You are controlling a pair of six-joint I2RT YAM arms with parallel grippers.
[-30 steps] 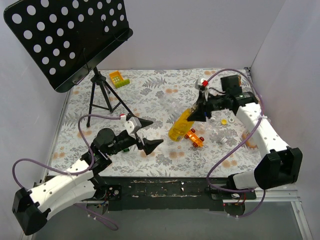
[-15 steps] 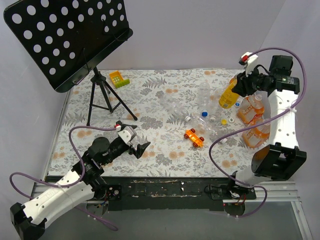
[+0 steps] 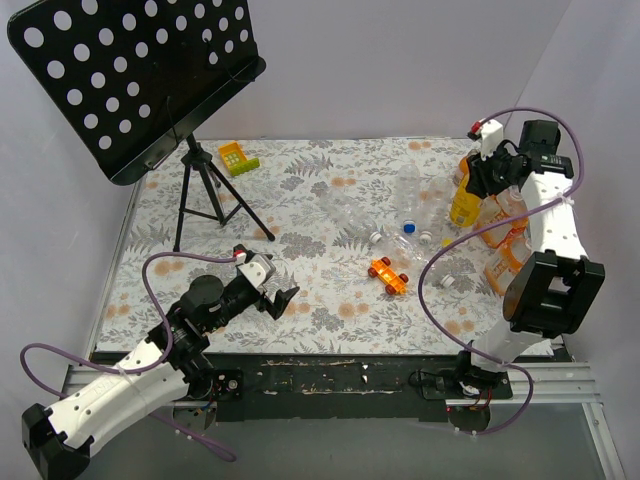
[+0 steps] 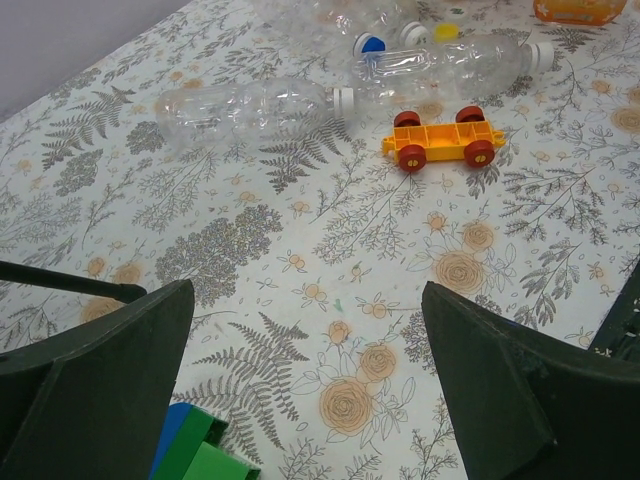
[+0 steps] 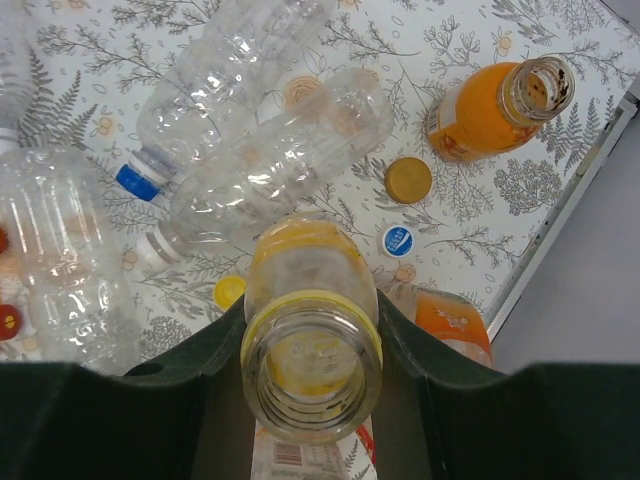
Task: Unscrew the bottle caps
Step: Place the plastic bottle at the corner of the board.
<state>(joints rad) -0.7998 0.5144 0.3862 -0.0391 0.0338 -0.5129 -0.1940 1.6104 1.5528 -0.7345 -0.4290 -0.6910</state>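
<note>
R wrist cam is showing me loose caps on the table that top cam is barely resolving: gold cap (image 5: 408, 180), white-blue cap (image 5: 398, 240), small yellow cap (image 5: 229, 291). R gripper (image 5: 312, 352) is clamping the yellow bottle (image 5: 310, 262) at the neck, mouth open, yellow drink inside. Orange bottle (image 5: 490, 112) is standing uncapped nearby, drink in it. Clear bottles (image 5: 270, 165) are lying empty, all scattered near the toy car. L gripper (image 4: 305, 300) is hanging spread wide, gripping nothing, open cloth below, toy car (image 4: 440, 140) ahead.
</note>
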